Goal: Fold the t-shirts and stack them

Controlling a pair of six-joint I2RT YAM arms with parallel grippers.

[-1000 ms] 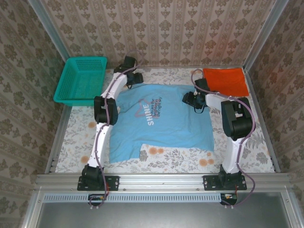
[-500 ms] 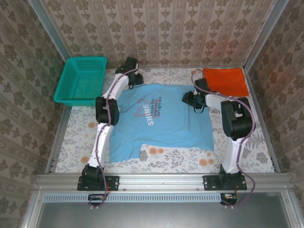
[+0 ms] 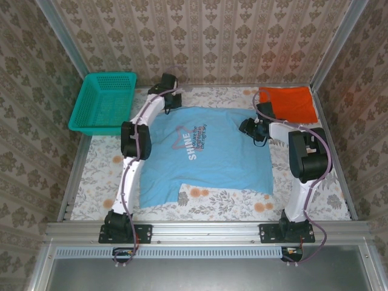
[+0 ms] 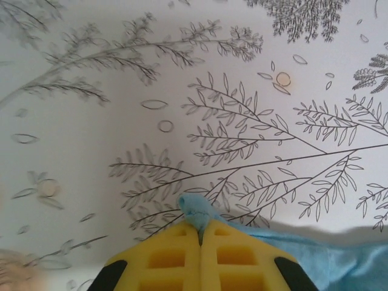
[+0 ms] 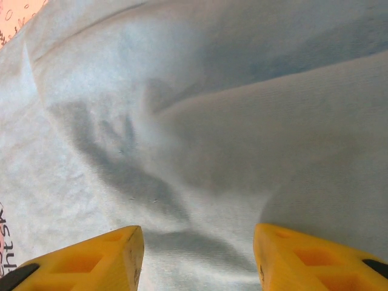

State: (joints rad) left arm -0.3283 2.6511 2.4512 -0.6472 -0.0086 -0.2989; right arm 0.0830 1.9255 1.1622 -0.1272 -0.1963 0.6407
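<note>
Two yellow fingers (image 4: 173,257) of the left gripper (image 4: 199,229) are pressed tight together. They pinch a small peak of the light blue t-shirt (image 4: 195,209) between their tips. More of that cloth trails off to the right along the bottom of the left wrist view, lying on the pale tablecloth (image 4: 121,121) drawn with thin branches and leaves. Seen from above, this gripper sits at the far left shoulder of the shirt, with its arm stretched up the left side of the table.

The right gripper (image 5: 197,233) has its fingers (image 5: 97,254) spread wide with nothing between them. They are poised over rumpled blue cloth with soft folds and shadows; whether the tips touch it I cannot tell. From above it is at the shirt's far right hem corner, its arm bent along the right side.

The light blue t-shirt lies spread out in the middle of the table, print side up, showing a star outline and the word "SHINE". The orange-red t-shirt (image 3: 291,103) lies folded flat in the far right corner, just beyond the right gripper and apart from the blue one. A teal basket (image 3: 110,75) sits at the far left edge of the table, near the left gripper.
</note>
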